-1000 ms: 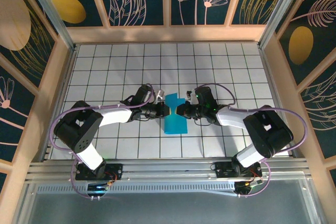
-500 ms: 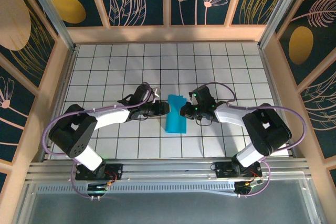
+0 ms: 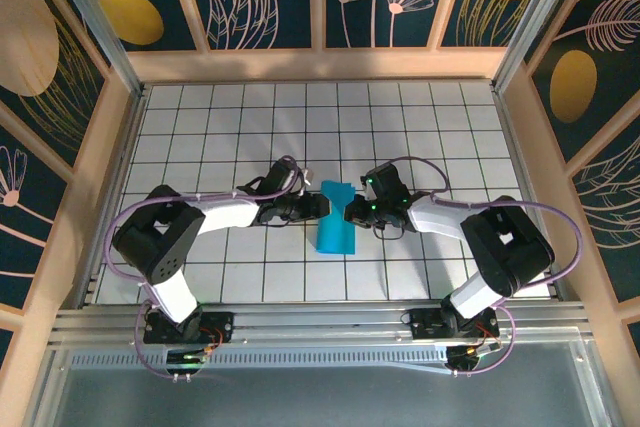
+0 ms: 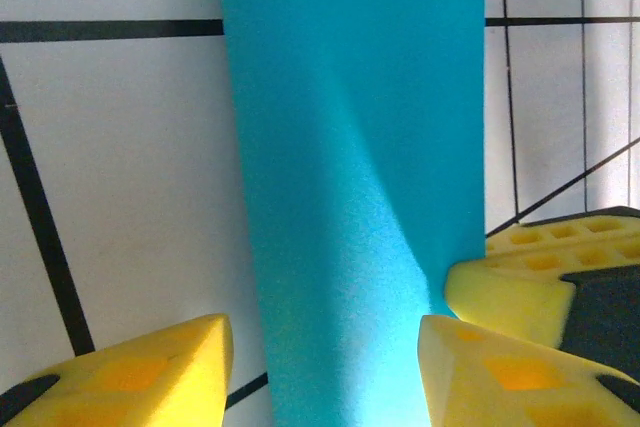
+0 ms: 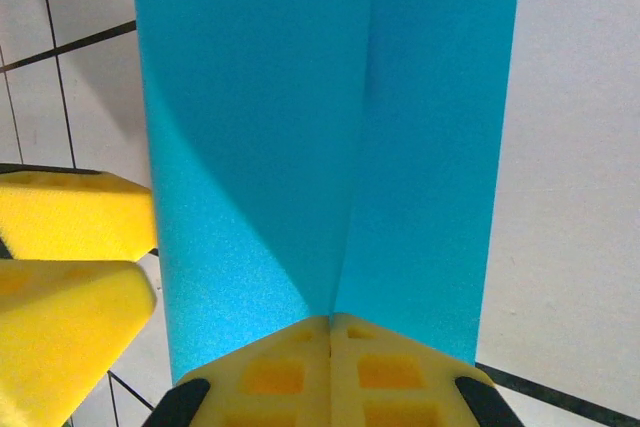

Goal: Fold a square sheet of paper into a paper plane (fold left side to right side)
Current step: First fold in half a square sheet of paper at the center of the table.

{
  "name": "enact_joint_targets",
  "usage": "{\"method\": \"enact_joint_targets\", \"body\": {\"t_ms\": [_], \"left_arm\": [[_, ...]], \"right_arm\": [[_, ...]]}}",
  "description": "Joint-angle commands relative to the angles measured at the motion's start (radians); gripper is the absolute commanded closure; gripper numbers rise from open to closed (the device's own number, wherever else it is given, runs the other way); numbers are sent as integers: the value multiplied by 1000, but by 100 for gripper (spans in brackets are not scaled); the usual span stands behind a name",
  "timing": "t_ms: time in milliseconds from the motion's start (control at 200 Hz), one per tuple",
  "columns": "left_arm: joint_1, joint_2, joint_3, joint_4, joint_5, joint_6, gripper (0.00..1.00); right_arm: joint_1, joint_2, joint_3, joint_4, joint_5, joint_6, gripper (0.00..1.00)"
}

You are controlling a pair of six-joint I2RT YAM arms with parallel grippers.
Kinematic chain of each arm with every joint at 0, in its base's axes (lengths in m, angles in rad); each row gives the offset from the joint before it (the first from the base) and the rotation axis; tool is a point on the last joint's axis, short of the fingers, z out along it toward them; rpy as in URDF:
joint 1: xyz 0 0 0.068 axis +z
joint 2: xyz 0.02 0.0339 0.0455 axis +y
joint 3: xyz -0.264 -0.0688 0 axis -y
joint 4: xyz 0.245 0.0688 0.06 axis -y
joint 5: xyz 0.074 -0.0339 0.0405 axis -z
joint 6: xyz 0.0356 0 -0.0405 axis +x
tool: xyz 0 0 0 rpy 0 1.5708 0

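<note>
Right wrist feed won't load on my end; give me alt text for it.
The right gripper has its yellow fingers shut on the right-hand edge of the folded-over layer of the turquoise sheet of paper, an edge that runs up from the pinch. Yellow fingers of the left gripper sit at the sheet's left edge, over the white tiled table.

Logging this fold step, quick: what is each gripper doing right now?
Left gripper: open, the blue paper lying between its spread fingers.
Right gripper: closed, pinching the paper's edge.
</note>
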Motion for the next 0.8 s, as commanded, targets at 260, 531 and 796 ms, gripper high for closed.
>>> {"method": "enact_joint_targets", "body": {"t_ms": [260, 531, 796], "left_arm": [[-24, 71, 67, -109, -57, 35, 55], [-49, 102, 91, -174, -114, 34, 62], [-79, 137, 122, -247, -173, 36, 61]], "right_arm": [[9, 20, 39, -50, 29, -30, 100], [9, -19, 50, -101, 72, -43, 78], [-28, -127, 60, -231, 185, -92, 58]]}}
